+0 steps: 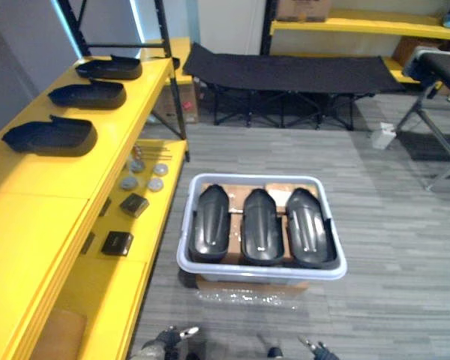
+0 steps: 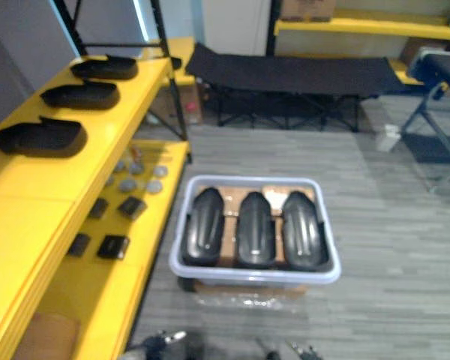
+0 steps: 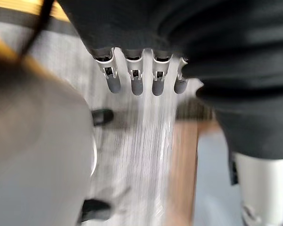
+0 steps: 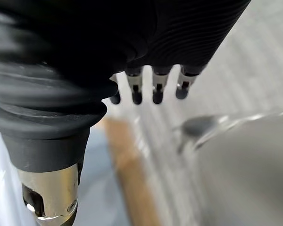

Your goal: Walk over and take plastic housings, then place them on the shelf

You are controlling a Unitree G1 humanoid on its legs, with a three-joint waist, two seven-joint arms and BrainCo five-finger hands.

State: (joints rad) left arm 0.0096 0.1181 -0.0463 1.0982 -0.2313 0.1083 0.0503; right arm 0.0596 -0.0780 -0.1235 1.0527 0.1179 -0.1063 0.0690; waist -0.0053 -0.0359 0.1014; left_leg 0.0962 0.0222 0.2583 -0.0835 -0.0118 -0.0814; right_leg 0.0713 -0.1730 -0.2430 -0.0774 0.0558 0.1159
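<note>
Yellow shelf (image 1: 60, 214) ran along 9 o'clock. Its top tier carried 3 black plastic housings (image 1: 51, 136) in a row, spaced apart, open side up. The lower tier, approx. 8 o'clock, held several grey discs (image 1: 156, 184) and 4 small black boxes (image 2: 112, 246).

At 6 o'clock, on the floor, sat 1 pale grey bin (image 1: 262, 271) w/ 3 more housings (image 1: 261, 225) inside, side by side, domed side up, long axis pointing to 12. Brown cardboard (image 1: 210, 283) showed under the bin's front edge.

Floor (image 1: 390, 247) was grey, striped, carpet-like. At 12 o'clock stood 1 black folding cot (image 1: 285, 73). Above it, at 1 o'clock, was a 2nd yellow rack (image 1: 360, 24) w/ 2 cardboard boxes (image 1: 304, 9). At 2 o'clock, 1 white bottle (image 1: 383, 136) stood on the floor beside a grey metal frame (image 1: 435, 127).

L robot hand (image 3: 137, 80) hung over the floor, fingers straight and loose, holding nothing. R robot hand (image 4: 158, 92) was the same: fingers relaxed, empty.
</note>
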